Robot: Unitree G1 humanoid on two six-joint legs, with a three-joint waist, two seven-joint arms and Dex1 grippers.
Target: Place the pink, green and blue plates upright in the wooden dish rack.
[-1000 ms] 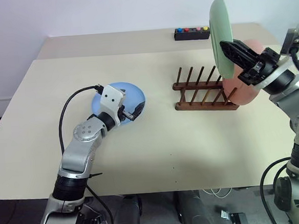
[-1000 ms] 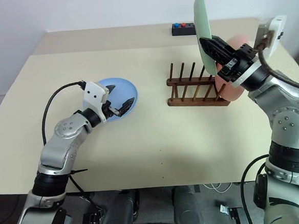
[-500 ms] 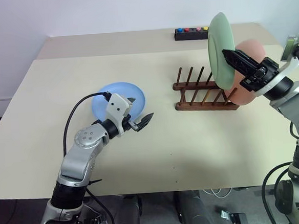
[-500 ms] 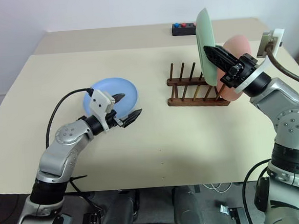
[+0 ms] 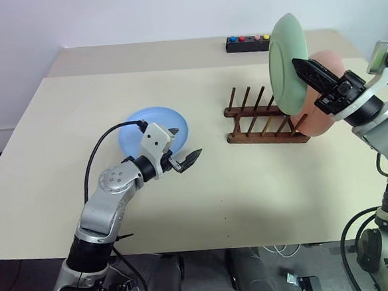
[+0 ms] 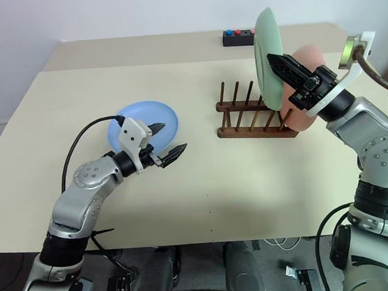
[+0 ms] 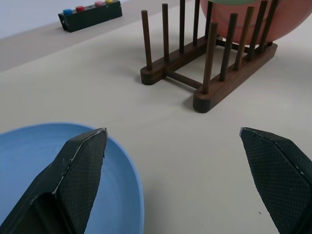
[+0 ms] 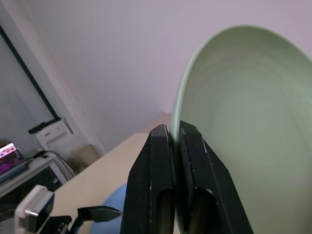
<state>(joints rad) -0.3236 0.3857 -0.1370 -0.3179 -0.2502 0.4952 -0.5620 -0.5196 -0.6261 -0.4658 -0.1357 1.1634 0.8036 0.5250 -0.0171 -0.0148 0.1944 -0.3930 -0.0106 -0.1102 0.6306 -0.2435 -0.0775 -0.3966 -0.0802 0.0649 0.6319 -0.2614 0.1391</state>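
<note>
My right gripper [image 5: 303,68] is shut on the rim of the green plate [image 5: 283,59], holding it upright in the air above the right half of the wooden dish rack [image 5: 261,116]. The pink plate [image 5: 323,103] stands upright in the rack's right end, behind the green one. To the left, the blue plate [image 5: 144,125] lies flat on the table. Beside its near right edge my left gripper [image 6: 172,137] is open and holds nothing, pointing towards the rack [image 7: 204,63]. The left wrist view has the blue plate [image 7: 44,170] under one finger.
A black box with coloured buttons [image 5: 248,44] sits at the back of the table, behind the rack. The beige table [image 5: 250,188] has bare room in front of the rack and between rack and blue plate.
My left gripper has drawn back from over the blue plate to its near right edge, still open. The green plate has rolled in my right gripper, showing more of its face.
</note>
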